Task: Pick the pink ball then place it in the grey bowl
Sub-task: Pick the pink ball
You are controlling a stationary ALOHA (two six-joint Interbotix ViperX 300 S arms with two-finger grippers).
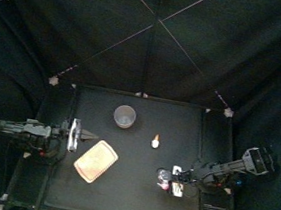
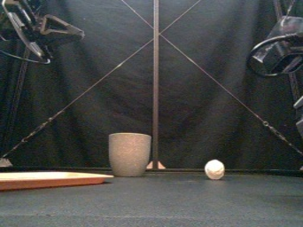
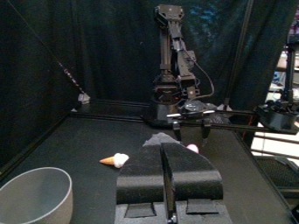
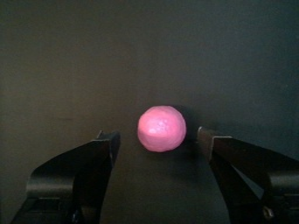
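The pink ball [image 4: 162, 128] lies on the black table, just ahead of my right gripper [image 4: 158, 134] and centred in the gap between its jaws. That gripper is open and low at the table's right front [image 1: 174, 173], with the ball [image 1: 164, 178] at its tip. The grey speckled cup [image 1: 125, 116] stands upright at the back middle, also seen in the front view [image 2: 129, 153]. My left gripper [image 1: 74, 134] rests at the left, its jaws shut on nothing [image 3: 165, 140].
A small white and orange toy [image 1: 157, 140] lies between the cup and the right gripper, low in the front view [image 2: 214, 168]. The flat tan tray [image 1: 96, 160] sits at the front left, beside the left gripper.
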